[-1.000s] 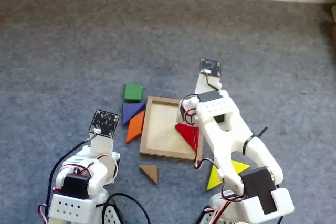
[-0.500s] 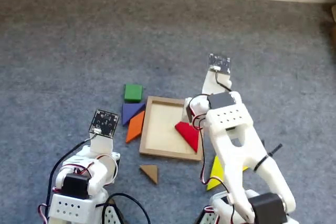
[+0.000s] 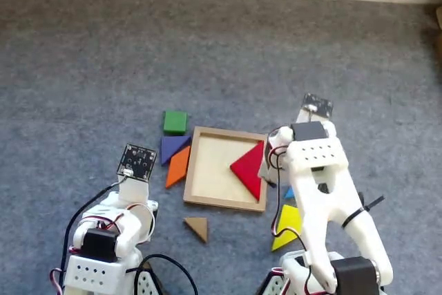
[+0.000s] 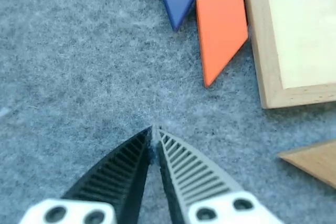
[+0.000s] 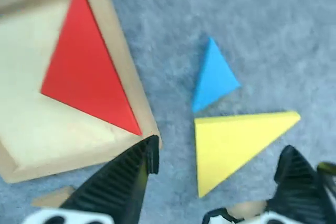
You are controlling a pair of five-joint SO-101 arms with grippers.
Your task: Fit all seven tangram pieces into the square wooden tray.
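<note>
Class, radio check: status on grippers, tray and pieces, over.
Left gripper shut. Right gripper open over yellow triangle. Red triangle in tray; six outside.

You've got the high cam looking down over the whole table (image 3: 103,67). Both wrist cams sit close above it, and all three catch the tray (image 3: 191,170).

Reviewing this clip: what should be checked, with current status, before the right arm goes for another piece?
1. Right gripper open and empty: ok.
2. Red triangle lying inside the tray: ok.
3. Yellow triangle uncovered, apart from the light blue triangle: ok.
4. Left gripper shut, off the orange piece: ok.
5. All seven pieces in the tray: not ok; six lie on the carpet.
6. Right gripper's height above the yellow triangle: cannot tell.
</note>
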